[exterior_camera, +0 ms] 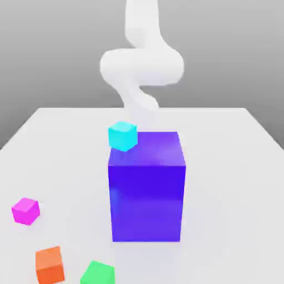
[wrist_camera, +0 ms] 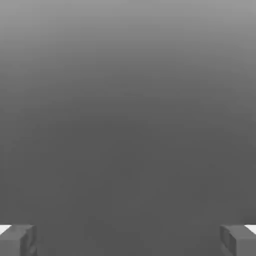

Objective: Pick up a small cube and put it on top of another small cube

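While the white robot arm (exterior_camera: pixel 141 66) rises in a blurred curve behind the scene in the exterior view, its jaws stand wide open and grip nothing: the hand view shows the two grey fingertips (wrist_camera: pixel 17 240) far apart at opposite edges, with plain grey background between them.

On the pale grey worktop (exterior_camera: pixel 233 183) stands a large blue-violet block (exterior_camera: pixel 147 188), tall and upright, near the middle. A small cyan cube (exterior_camera: pixel 122 136) sits at the block's upper corner on the exterior view's left; it rests on the block's top.

Three more small cubes lie on the worktop toward the exterior view's left and front, well apart from the block. A small magenta cube (exterior_camera: pixel 25 211) lies farthest to the exterior view's left. A small orange cube (exterior_camera: pixel 50 265) sits nearer the front edge, and a small green cube (exterior_camera: pixel 98 273) lies just beside it, on the exterior view's right of it, partly cut off by the picture's lower edge. None of these cubes is stacked on another, and the arm touches none of them.
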Controlling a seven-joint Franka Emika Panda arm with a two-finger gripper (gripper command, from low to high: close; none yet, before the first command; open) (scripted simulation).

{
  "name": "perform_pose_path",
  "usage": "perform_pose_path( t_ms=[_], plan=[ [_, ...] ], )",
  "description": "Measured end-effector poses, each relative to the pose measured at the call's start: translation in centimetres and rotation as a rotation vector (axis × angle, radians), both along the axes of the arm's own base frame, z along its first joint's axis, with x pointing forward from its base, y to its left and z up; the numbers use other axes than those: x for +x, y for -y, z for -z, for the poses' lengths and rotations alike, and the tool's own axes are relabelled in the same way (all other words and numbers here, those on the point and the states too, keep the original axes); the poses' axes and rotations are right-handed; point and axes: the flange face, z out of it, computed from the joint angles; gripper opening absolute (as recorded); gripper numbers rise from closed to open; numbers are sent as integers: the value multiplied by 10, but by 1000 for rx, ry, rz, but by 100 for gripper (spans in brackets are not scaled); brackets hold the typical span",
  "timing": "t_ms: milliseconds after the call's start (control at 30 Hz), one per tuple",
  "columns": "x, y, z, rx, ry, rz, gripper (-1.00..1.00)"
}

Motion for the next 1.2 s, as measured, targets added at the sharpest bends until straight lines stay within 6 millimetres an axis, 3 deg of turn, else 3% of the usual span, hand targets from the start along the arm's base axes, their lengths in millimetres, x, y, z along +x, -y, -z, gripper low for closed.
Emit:
perform_pose_path(
  t_ms=[167,333,533,700,833,1000,1033,1200],
  plan=[
    [44,69,95,121,-129,323,0],
    [53,143,193,246,-235,644,0],
    [21,222,313,406,-343,1033,0],
    [-43,277,409,558,-414,1393,0],
    [-79,282,475,654,-469,1589,0],
    [-84,283,533,665,-476,1615,0],
    [-84,282,539,665,-477,1616,-100],
    [-84,282,539,664,-474,1616,-100]
  ],
)
